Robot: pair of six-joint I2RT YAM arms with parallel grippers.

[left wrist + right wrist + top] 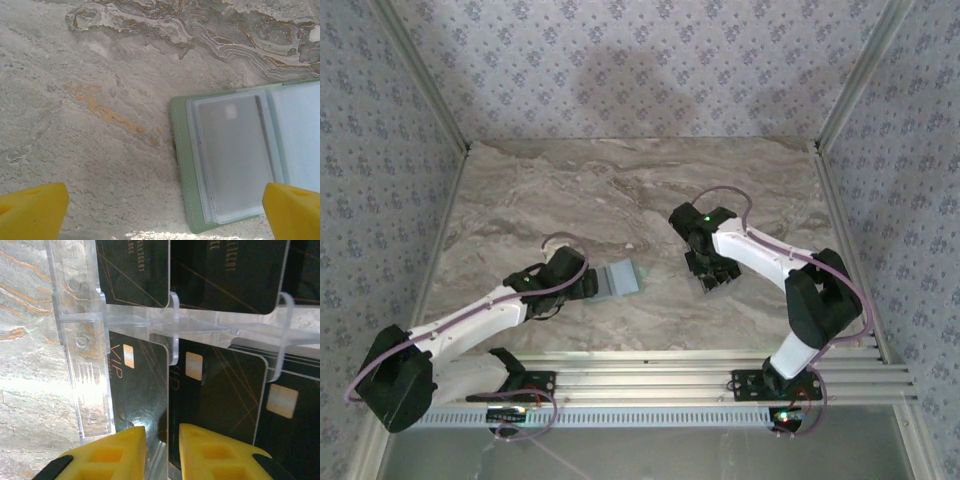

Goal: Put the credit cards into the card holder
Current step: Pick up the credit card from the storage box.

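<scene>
a: right tool (pixel 162 442)?
b: fingers narrowly apart at the credit cards (pixel 215 390) in a clear rack (pixel 80 340); clamped or not, cannot tell.
a: left tool (pixel 162 212)?
b: wide apart, empty; card holder (pixel 235 160) lies open on tabletop (pixel 100 150) beside it.

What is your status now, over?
Left end effector open by card holder. Right end effector nearly shut at card edge, grip unclear. Clear rack dividers close.
</scene>
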